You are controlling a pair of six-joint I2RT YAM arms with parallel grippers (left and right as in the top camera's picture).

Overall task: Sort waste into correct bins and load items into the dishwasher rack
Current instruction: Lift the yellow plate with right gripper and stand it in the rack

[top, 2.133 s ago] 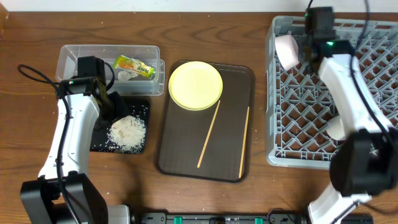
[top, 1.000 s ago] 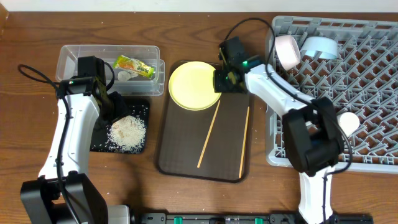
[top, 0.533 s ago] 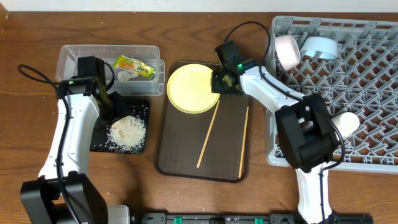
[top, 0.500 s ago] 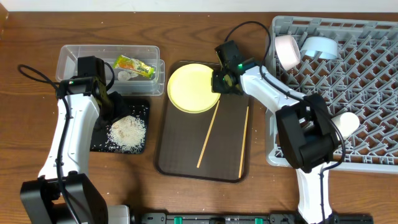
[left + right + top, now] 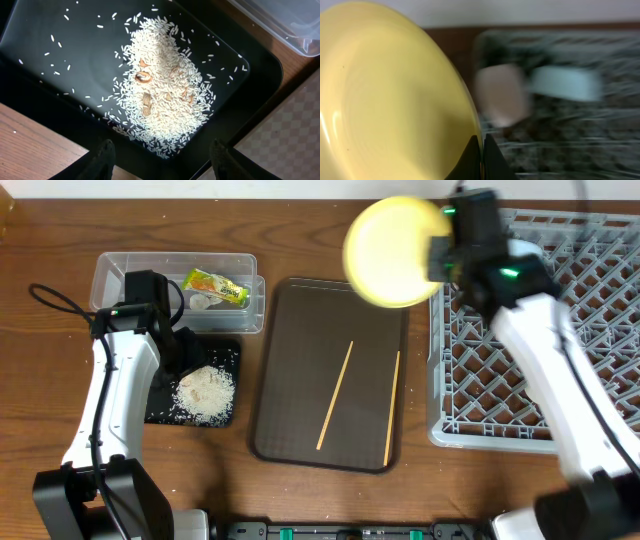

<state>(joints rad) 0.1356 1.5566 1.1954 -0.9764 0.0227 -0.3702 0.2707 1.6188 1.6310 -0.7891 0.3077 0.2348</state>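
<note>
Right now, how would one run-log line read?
right gripper: shut on yellow plate, held up near rack | left gripper: open over rice | chopsticks: on brown tray

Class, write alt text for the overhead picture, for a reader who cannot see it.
The right claw grips a yellow plate by its rim, raised beside the grey dishwasher rack. Below, two wooden chopsticks lie apart on a brown serving tray. The left claw hangs over a black tray of rice, next to a clear tub holding a snack wrapper.
</note>
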